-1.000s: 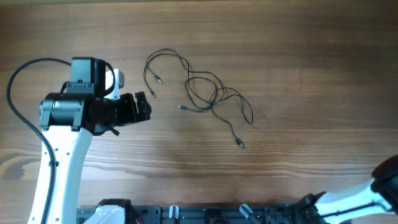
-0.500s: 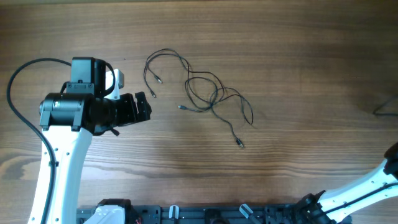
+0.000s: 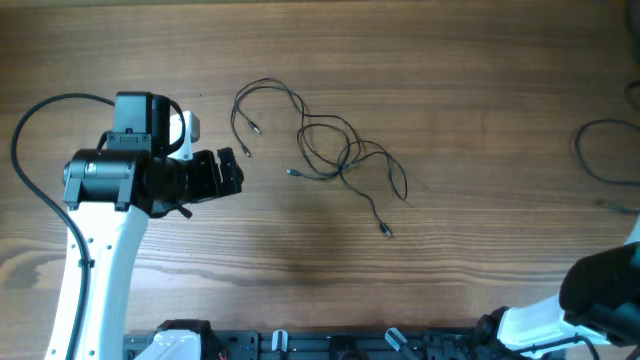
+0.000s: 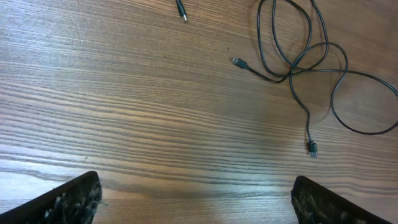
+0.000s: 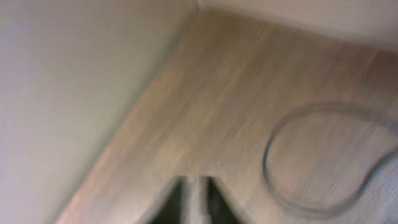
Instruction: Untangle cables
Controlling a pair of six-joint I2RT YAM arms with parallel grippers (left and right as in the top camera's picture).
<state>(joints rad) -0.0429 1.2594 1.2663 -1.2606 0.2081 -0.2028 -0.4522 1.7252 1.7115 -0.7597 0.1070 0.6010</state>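
Thin dark cables [image 3: 340, 160] sprawl in loose crossed loops; left claw [image 4: 196, 199] gapes wide, empty; right claw [image 5: 194, 199] too blurred to tell.

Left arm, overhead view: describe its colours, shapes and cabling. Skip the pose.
The left arm has a white, flat-sided link topped by a black cylindrical joint. A black boxy block and a small white cylinder sit next to the black gripper. A thick black cable loops out from the arm. In the wrist view, the fingers are black with a rough, scuffed surface.
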